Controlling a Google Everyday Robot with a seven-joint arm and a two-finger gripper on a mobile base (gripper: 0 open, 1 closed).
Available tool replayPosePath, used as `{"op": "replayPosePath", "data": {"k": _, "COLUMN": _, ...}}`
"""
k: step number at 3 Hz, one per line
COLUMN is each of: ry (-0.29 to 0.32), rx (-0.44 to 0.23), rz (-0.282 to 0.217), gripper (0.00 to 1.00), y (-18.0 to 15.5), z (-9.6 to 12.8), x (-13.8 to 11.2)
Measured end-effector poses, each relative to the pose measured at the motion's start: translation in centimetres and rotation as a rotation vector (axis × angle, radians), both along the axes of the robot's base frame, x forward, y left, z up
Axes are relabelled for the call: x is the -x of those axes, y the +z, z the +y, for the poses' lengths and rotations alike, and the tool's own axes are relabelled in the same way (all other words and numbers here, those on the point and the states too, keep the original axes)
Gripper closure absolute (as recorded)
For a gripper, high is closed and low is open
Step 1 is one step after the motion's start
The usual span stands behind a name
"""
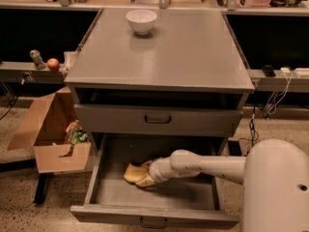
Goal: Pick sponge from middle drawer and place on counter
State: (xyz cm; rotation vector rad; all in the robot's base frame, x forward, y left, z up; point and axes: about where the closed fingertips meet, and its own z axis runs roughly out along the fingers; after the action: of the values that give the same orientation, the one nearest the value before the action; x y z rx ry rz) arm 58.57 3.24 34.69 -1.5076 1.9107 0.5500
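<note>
The middle drawer (96,180) is pulled open at the bottom of the grey cabinet, and its black handle (153,222) shows at the front edge. The pale yellow sponge (130,173) lies on the drawer floor, left of centre. My gripper (145,174) reaches in from the right on the white arm (207,166). It is low inside the drawer, right against the sponge's right side and partly covering it. The counter (174,52) is the cabinet's flat grey top.
A white bowl (141,21) stands at the back of the counter. The drawer above (157,120) is closed. An open cardboard box (53,134) sits on the floor to the left. A side shelf holds a red apple (53,64). My white base (277,187) is at the right.
</note>
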Motion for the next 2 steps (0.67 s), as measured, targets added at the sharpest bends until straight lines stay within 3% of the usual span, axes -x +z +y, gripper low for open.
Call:
{"op": "replayPosePath", "data": {"k": 1, "ry": 0.006, "rx": -0.003, "rz": 0.000, "gripper": 1.00, "y": 0.2, "z": 0.0, "x": 0.2}}
{"op": "replayPosePath", "data": {"k": 2, "ry": -0.013, "rx": -0.095, "rz": -0.110, "gripper": 1.00, "y": 4.4, "z": -2.7, "x": 0.6}}
